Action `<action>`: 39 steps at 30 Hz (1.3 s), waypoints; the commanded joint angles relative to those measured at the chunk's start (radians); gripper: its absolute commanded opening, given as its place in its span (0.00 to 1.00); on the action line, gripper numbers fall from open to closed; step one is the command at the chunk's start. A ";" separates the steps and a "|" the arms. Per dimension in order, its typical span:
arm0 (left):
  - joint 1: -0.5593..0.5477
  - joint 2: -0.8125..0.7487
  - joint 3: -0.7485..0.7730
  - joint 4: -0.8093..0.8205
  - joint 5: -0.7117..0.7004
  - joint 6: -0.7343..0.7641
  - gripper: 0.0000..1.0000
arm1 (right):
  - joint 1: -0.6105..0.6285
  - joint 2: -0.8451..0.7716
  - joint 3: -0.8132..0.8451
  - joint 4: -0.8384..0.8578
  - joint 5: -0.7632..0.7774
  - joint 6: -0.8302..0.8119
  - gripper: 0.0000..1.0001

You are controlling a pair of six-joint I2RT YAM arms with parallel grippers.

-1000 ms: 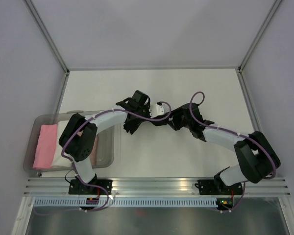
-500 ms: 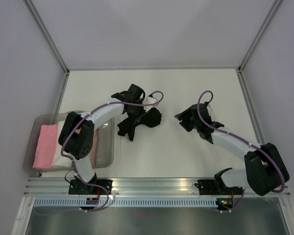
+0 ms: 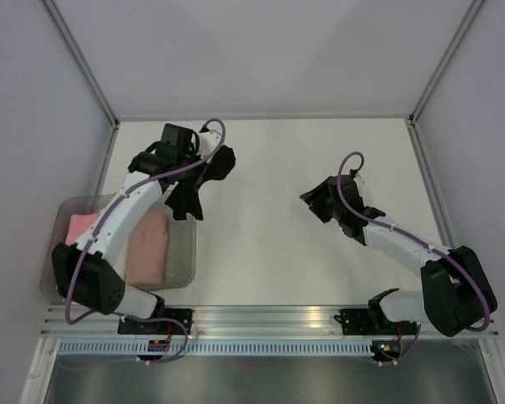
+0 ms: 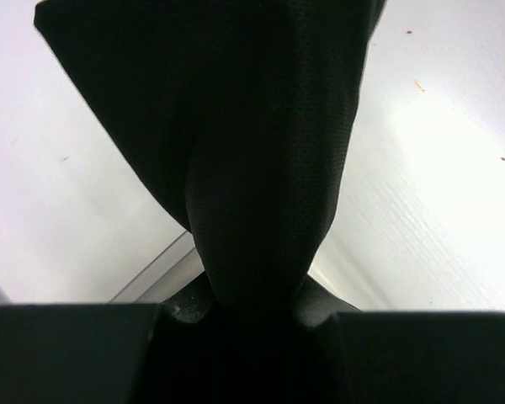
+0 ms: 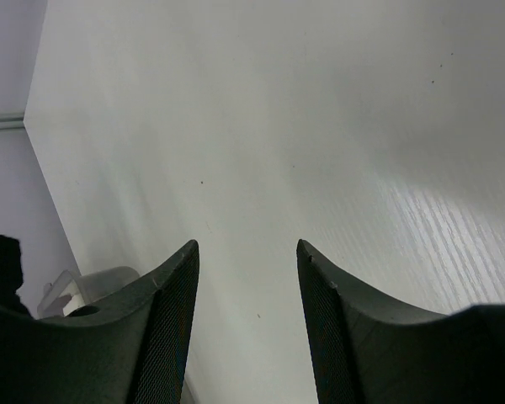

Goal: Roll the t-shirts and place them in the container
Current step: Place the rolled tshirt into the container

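My left gripper (image 3: 199,160) is shut on a bunched black t-shirt (image 3: 185,195), which hangs from it over the table's far left, just beyond the bin. In the left wrist view the black t-shirt (image 4: 252,143) fills the middle of the frame and narrows down into the jaws of the left gripper (image 4: 252,307). A pink roll (image 3: 78,227) and a peach roll (image 3: 148,248) lie in the clear plastic bin (image 3: 188,252). My right gripper (image 3: 318,200) stands open over bare table at the right, with nothing between its fingers (image 5: 172,290). The right gripper (image 5: 246,257) points toward the left side.
The bin (image 5: 93,282) shows at the lower left of the right wrist view. Grey walls and metal frame posts (image 3: 95,84) enclose the white table (image 3: 269,244). A rail (image 3: 269,316) runs along the near edge by the arm bases.
The left arm has swung from the table's middle to the far left, carrying the black t-shirt with it. The right arm drew back to the right, away from the shirt, then held still.
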 commanded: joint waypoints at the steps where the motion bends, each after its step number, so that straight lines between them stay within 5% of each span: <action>1: 0.021 -0.156 -0.054 -0.032 -0.138 -0.066 0.06 | -0.004 -0.010 -0.001 0.055 -0.014 -0.024 0.56; 12: 0.210 -0.256 -0.345 0.011 -0.255 -0.071 0.07 | -0.004 -0.023 -0.018 0.067 -0.019 -0.037 0.56; 22: 0.345 -0.315 -0.404 0.026 -0.277 -0.093 0.07 | -0.004 -0.103 -0.079 0.049 0.015 -0.014 0.57; 31: 0.350 -0.319 -0.514 0.043 -0.225 -0.085 0.09 | -0.004 -0.079 -0.062 0.061 0.004 -0.020 0.57; 39: 0.317 -0.205 -0.453 0.066 -0.163 -0.155 0.11 | -0.004 -0.094 -0.073 0.047 0.021 -0.015 0.57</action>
